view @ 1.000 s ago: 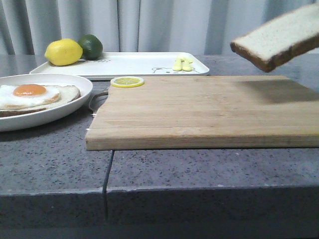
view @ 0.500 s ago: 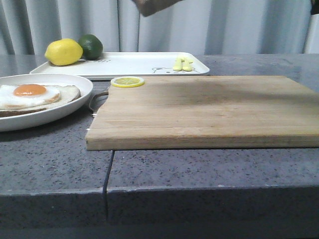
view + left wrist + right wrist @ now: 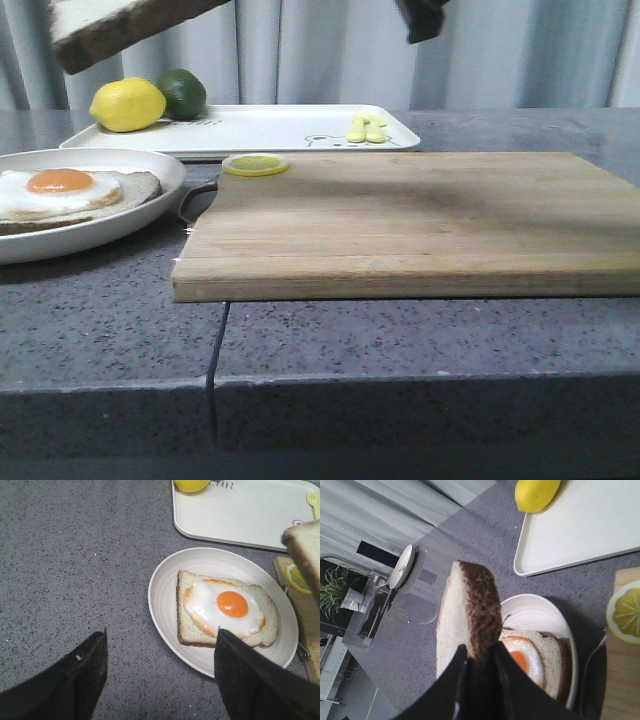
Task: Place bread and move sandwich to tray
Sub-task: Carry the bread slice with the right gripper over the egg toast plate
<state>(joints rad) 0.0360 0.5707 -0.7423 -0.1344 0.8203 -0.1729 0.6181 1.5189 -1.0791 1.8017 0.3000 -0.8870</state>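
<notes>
Foreground: grey speckled tabletop [image 3: 400, 340], crossed by a seam at its near edge. On it lies a wooden cutting board [image 3: 420, 225], flat, with a metal loop at its left end and a lemon slice [image 3: 255, 164] at its far left corner.

Left of the board: a round white plate [image 3: 150, 205] carrying the sandwich [image 3: 70, 190], here one brown-crusted slice topped with a fried egg, orange yolk uppermost. In the left wrist view the left claw [image 3: 160, 675] hangs above the tabletop just beside the plate, its two dark fingers [image 3: 85, 680] spread wide with nothing between them.

Above the plate: the bread [image 3: 110, 22], a plain slice with dark crust, held in the air and tilted, clear of every surface. The right wrist view shows the right claw [image 3: 479, 667] clamped on one edge of this slice, the egg-topped sandwich directly beneath it. Part of a dark arm [image 3: 422, 18] shows at the top of the front view.

Background: the tray [image 3: 270, 130], white with rounded corners, flat on the tabletop behind the board and plate. A lemon [image 3: 127, 104] and a lime [image 3: 182, 93] rest on its left end; small yellow utensils [image 3: 366, 128] lie at its right end. Grey curtains [image 3: 330, 50] close the scene.
</notes>
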